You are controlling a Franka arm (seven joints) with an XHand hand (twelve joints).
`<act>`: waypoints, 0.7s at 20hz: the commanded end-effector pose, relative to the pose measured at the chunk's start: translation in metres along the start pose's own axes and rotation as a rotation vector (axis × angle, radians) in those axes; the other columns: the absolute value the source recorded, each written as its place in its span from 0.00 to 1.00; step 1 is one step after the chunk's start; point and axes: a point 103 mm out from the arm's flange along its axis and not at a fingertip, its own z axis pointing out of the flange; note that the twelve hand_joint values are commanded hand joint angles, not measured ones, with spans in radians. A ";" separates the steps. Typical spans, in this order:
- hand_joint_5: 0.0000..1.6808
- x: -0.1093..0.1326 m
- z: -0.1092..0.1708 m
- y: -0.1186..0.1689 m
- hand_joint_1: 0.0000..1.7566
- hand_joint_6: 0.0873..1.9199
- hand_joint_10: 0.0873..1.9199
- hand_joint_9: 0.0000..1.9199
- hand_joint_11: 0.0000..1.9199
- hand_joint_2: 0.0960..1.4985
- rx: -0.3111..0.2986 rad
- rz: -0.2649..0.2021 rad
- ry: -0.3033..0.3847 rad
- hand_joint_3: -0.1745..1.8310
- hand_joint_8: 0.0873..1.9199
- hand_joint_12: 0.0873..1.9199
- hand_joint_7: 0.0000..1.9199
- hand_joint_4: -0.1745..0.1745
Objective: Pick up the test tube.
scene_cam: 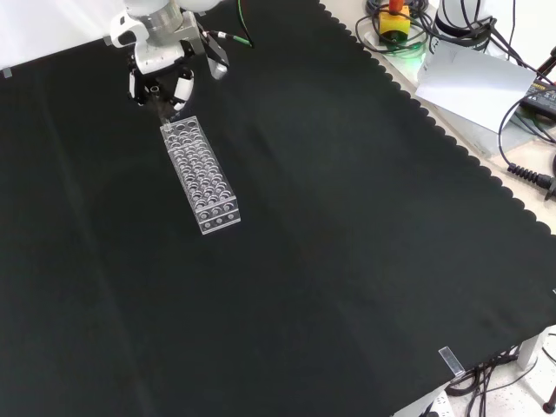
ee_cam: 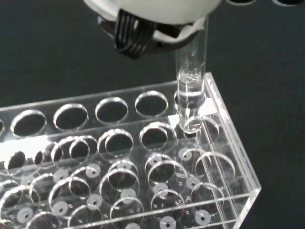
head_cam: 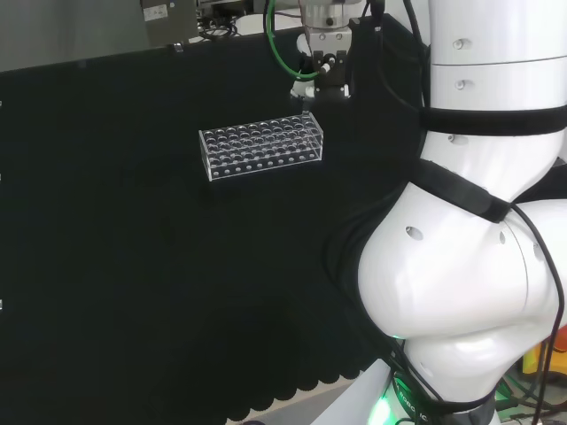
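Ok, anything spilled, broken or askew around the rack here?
Nothing stands out. The clear test tube rack lies flat on the cloth, and the test tube stands upright in a corner hole under the hand.

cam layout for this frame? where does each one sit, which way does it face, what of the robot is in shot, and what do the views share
Head: behind and above the base, looking over the white arm links at the rack; hand just beyond it.
Front: opposite side, looking down on the black cloth; hand enters from the top, at the rack's far end.
Wrist: past the palm, close on the test tube at the rack's corner hole.
Shared: the rack and hand.
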 end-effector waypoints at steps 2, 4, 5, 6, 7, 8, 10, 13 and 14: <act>0.73 -0.006 -0.022 -0.009 0.69 0.34 0.25 0.81 0.66 0.45 -0.005 0.011 0.036 0.37 0.25 0.42 0.86 0.00; 0.73 -0.007 -0.032 -0.011 0.69 0.34 0.25 0.81 0.66 0.45 -0.006 0.015 0.052 0.37 0.25 0.42 0.86 0.00; 0.73 -0.008 -0.038 -0.012 0.69 0.34 0.25 0.81 0.66 0.45 -0.008 0.016 0.060 0.37 0.25 0.42 0.86 0.00; 0.73 -0.009 -0.043 -0.013 0.69 0.34 0.25 0.81 0.66 0.45 -0.010 0.016 0.066 0.37 0.25 0.42 0.86 0.00; 0.73 -0.009 -0.049 -0.014 0.69 0.34 0.25 0.81 0.66 0.45 -0.013 0.018 0.074 0.37 0.25 0.42 0.86 0.00; 0.73 -0.010 -0.054 -0.014 0.69 0.34 0.25 0.81 0.66 0.45 -0.016 0.020 0.083 0.37 0.25 0.42 0.86 0.00; 0.73 -0.010 -0.066 -0.016 0.69 0.34 0.25 0.81 0.66 0.45 -0.024 0.022 0.103 0.37 0.25 0.42 0.86 0.00; 0.73 -0.010 -0.085 -0.020 0.69 0.34 0.25 0.81 0.66 0.45 -0.043 0.013 0.114 0.37 0.26 0.41 0.86 0.00; 0.73 -0.009 -0.090 -0.022 0.69 0.34 0.25 0.81 0.66 0.45 -0.049 0.010 0.116 0.37 0.26 0.41 0.86 0.00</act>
